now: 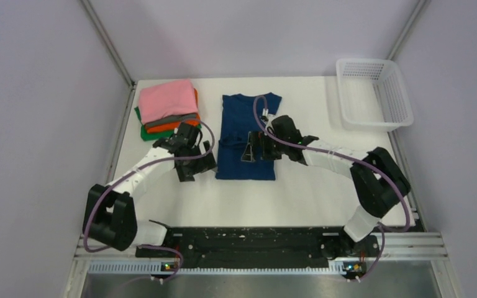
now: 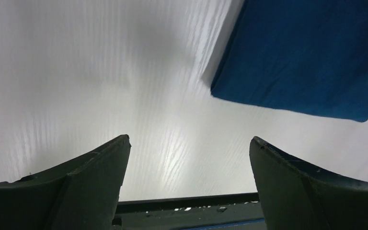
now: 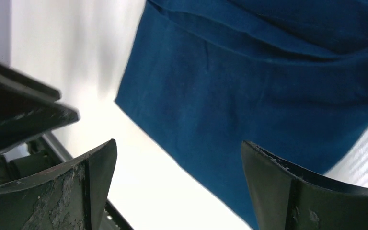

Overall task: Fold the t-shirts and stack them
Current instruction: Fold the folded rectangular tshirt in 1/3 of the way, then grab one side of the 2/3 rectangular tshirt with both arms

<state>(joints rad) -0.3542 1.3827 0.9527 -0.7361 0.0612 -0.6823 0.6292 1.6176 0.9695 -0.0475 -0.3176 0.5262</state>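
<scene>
The navy blue cloth t-shirt (image 1: 239, 121) lies mid-tabletop (image 1: 310, 192) as a long narrow rectangle, just right of the stack of folded pink, grey, orange and green t-shirts (image 1: 168, 102). Both pincers are released and hold nothing. The left pincer (image 2: 189, 141) hangs over bare tabletop beside the shirt's near-left corner, and the right pincer (image 3: 178, 143) is above the cloth near its middle. The first cross fold is made. A left pinch from here may close on nothing, and catching only the top layer could reopen the side folds and skew the rectangle.
</scene>
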